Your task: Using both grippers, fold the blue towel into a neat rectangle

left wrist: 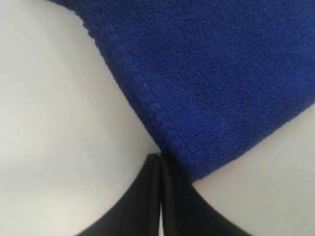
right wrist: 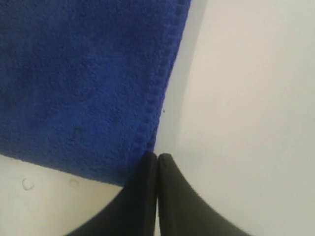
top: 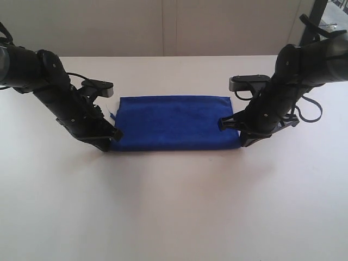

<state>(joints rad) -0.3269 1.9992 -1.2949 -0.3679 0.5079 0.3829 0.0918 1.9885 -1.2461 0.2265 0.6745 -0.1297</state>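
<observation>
here the blue towel [top: 174,122] lies flat mid-desk [top: 174,212], looking already folded. the left gripper [top: 115,135] and right gripper [top: 224,124] sit clenched at its near corners, touching the hem; no pinched cloth shows. next: open, then lift clear or re-grip.

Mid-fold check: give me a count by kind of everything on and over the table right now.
Blue towel: 1
Grippers: 2, the left gripper and the right gripper, both shut
White table: 1
Total: 4
</observation>
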